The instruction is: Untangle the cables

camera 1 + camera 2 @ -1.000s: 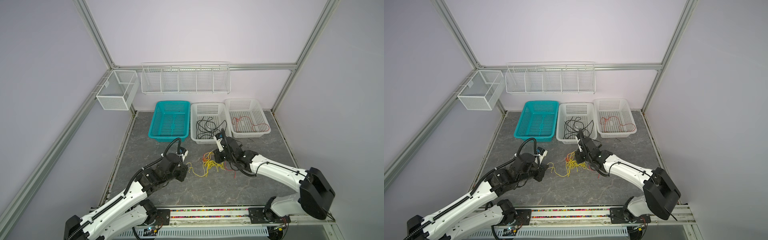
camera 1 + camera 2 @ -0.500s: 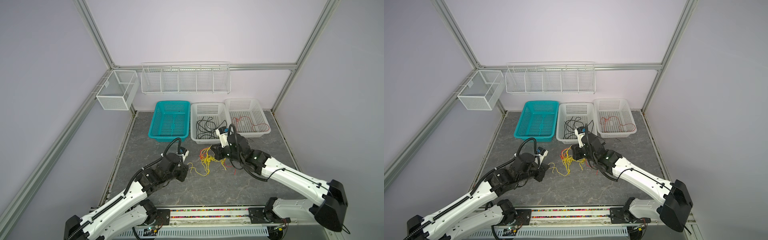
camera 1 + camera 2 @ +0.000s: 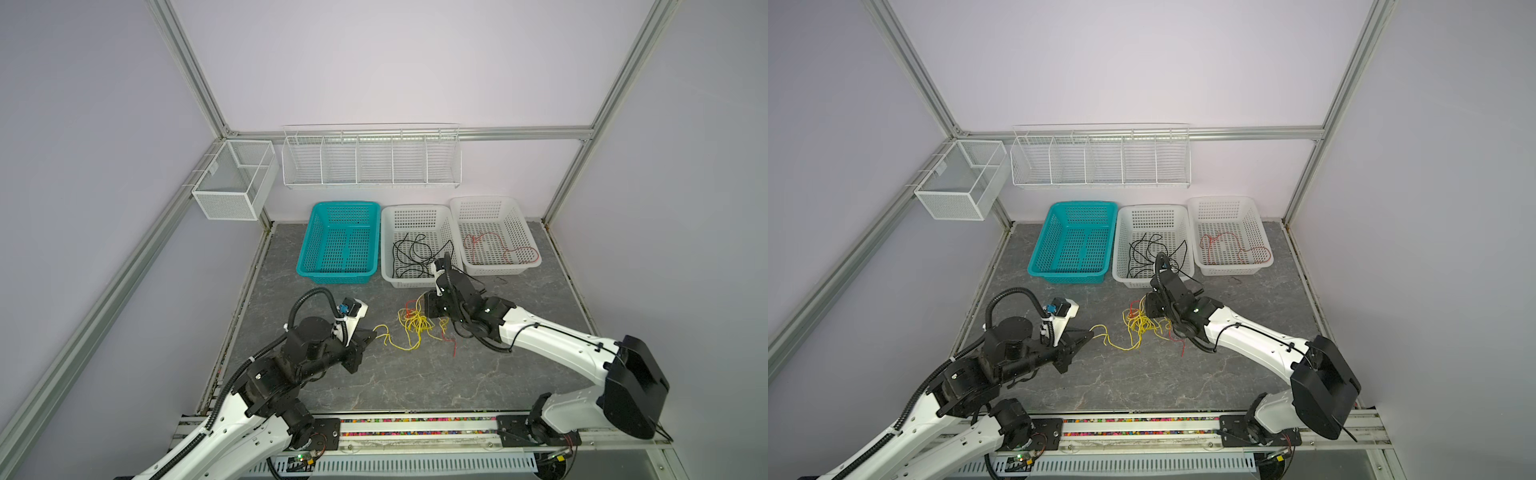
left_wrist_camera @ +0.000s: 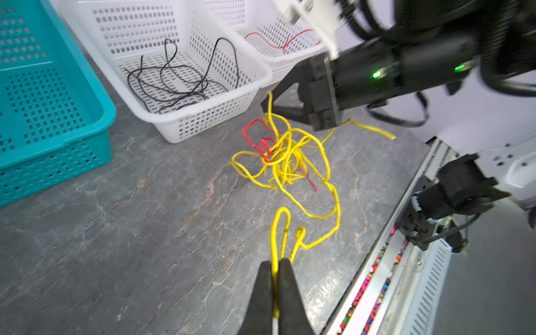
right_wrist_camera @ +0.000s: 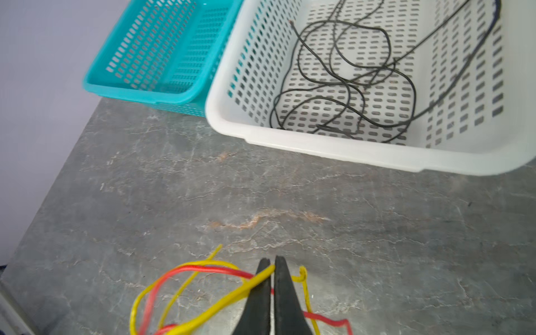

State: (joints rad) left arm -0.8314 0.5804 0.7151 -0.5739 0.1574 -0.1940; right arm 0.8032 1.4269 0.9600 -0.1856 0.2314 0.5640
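A tangle of yellow and red cables (image 3: 415, 326) (image 3: 1140, 324) (image 4: 287, 156) lies on the grey table in front of the baskets. My left gripper (image 3: 371, 332) (image 3: 1090, 332) (image 4: 275, 262) is shut on a yellow cable loop that trails left out of the tangle. At the far edge of the tangle my right gripper (image 3: 424, 296) (image 3: 1147, 297) (image 5: 271, 261) is shut on another yellow strand, with a red strand (image 5: 208, 268) crossing under its fingers. Black cables (image 3: 411, 257) (image 5: 348, 84) lie in the middle white basket. A red cable (image 3: 494, 245) lies in the right white basket.
A teal basket (image 3: 336, 276), a white basket (image 3: 415, 282) and another white basket (image 3: 498, 270) stand in a row at the back. A wire rack (image 3: 370, 158) and a mesh box (image 3: 232, 183) hang on the walls. A rail (image 3: 415, 428) runs along the front edge.
The right arm's elbow swung out to the right and came back. Its gripper stayed at the tangle's far edge, still shut on the yellow strand. The left arm has risen a little.
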